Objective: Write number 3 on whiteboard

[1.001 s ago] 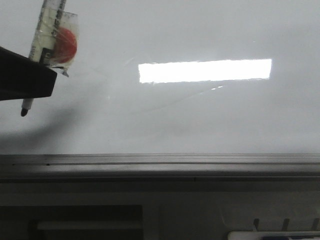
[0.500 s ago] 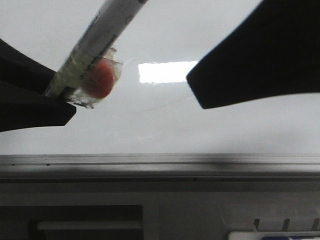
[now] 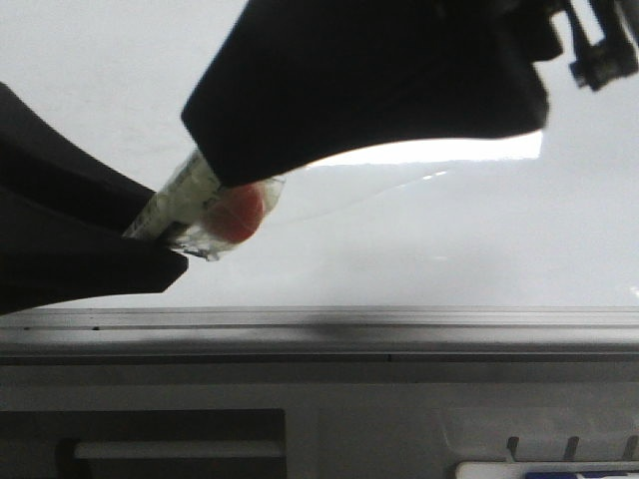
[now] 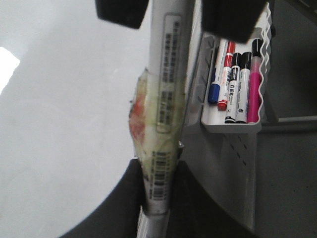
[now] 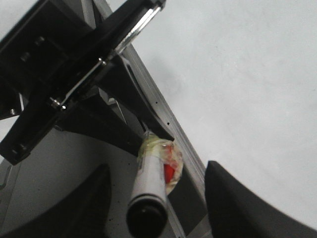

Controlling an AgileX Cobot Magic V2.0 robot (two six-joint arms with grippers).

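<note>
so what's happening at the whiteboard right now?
The left claw is shut on a white marker with a taped red blob on its barrel. The right claw is open and straddles the marker's free end, one finger on each side, not closed on it. It looks like a handover or a cap pull. The whiteboard shows no 3 in any view, only faint smudges.

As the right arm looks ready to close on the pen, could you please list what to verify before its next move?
1. Marker pen clamped in left gripper: ok.
2. Right gripper jaws open: ok.
3. Pen's end lies between the right jaws: ok.
4. Cap on or off: cannot tell.
5. Pen tip's state: cannot tell, hidden.
6. No black strokes on the visible whiteboard: ok.
</note>
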